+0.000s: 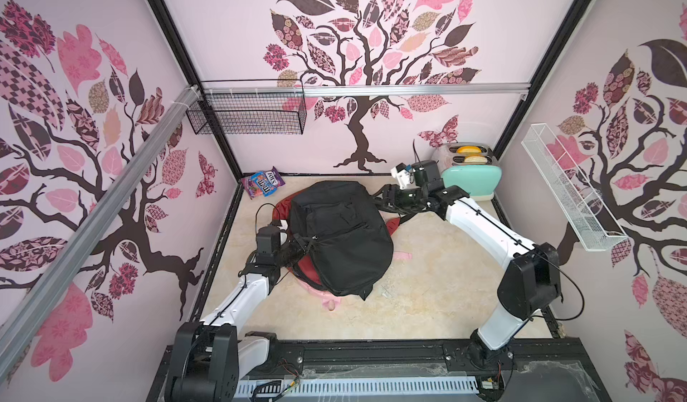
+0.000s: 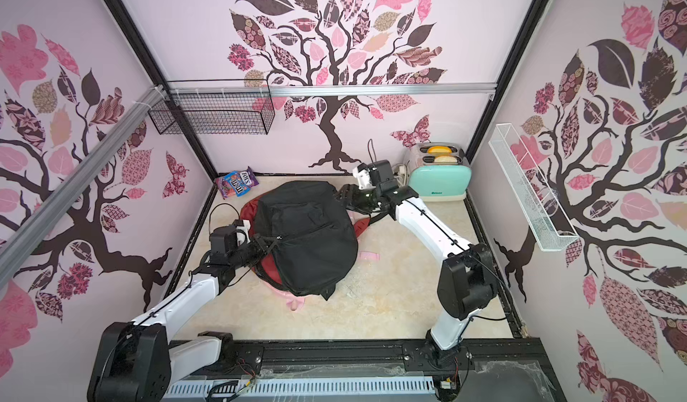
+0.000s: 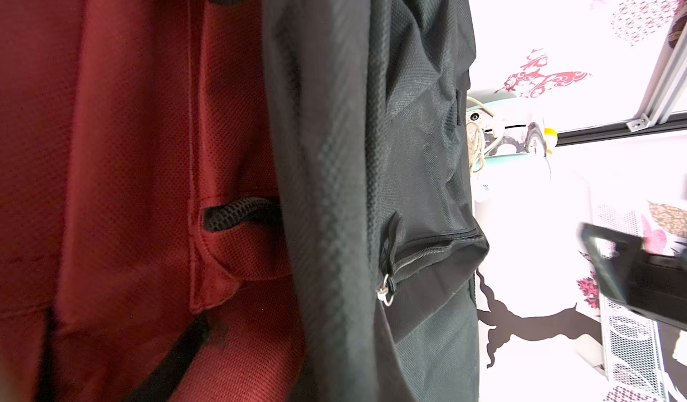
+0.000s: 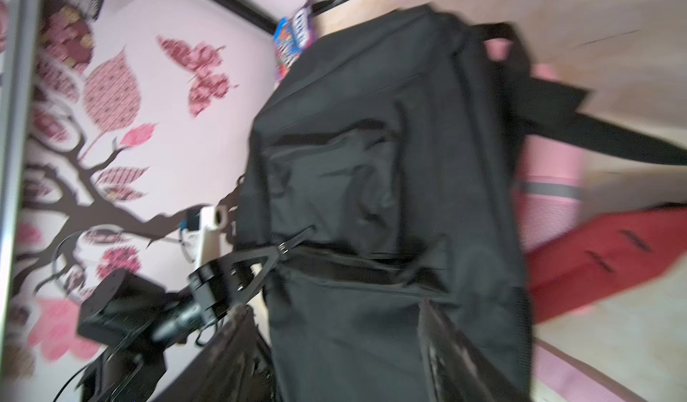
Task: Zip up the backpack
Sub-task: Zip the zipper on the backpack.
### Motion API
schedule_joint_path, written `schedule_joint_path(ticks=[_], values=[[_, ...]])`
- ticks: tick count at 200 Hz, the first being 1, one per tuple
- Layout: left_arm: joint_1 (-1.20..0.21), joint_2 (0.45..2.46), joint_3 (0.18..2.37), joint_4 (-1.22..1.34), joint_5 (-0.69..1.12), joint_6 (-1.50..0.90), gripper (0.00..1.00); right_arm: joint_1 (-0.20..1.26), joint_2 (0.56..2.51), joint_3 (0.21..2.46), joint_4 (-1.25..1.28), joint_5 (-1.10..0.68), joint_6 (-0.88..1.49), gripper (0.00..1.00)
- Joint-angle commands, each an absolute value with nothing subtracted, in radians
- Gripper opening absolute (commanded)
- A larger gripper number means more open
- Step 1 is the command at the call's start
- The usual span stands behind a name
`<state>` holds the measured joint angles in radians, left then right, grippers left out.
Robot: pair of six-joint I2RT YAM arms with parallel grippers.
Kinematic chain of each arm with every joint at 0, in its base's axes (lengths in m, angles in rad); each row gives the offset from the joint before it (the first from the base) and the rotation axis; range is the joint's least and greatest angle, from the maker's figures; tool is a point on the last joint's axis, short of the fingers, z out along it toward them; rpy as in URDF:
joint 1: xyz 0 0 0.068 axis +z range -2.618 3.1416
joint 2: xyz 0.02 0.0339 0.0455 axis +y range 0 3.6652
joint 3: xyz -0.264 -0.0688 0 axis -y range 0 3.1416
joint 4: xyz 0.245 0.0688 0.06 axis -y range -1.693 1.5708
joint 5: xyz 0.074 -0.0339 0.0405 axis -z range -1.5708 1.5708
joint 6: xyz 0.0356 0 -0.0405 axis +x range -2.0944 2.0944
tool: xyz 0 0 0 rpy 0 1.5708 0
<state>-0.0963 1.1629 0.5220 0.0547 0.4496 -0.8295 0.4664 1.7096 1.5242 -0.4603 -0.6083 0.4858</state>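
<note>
two sides of the backpack [image 1: 342, 240] on the counter [image 1: 427, 299] are attended: left gripper [image 1: 304, 245] clamped tight on its edge by a zip pull [image 1: 315, 237], right gripper [image 1: 377, 198] spread wide, empty.

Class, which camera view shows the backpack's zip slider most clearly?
The left wrist view: the zip slider is close and sharp, with its metal ring plain to see. The right wrist view shows it blurred, by the tips of the left hand. Both top views show it only as a speck.

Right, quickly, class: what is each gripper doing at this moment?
Left gripper: shut on the backpack's edge, by the zipper pull.
Right gripper: open, jaws wide at the edge of the backpack, holding nothing.
</note>
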Motion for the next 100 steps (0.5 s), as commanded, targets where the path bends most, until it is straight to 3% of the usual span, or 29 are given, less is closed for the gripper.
schedule_joint_path(ticks=[1, 100], values=[[-0.110, 1.141, 0.538, 0.061, 0.444, -0.798, 0.00, 0.534, 1.780, 1.535, -0.360, -0.804, 0.533, 0.68], [-0.151, 1.147, 0.546, 0.066, 0.438, -0.776, 0.00, 0.624, 2.033, 1.567, -0.116, -0.883, 0.683, 0.61]])
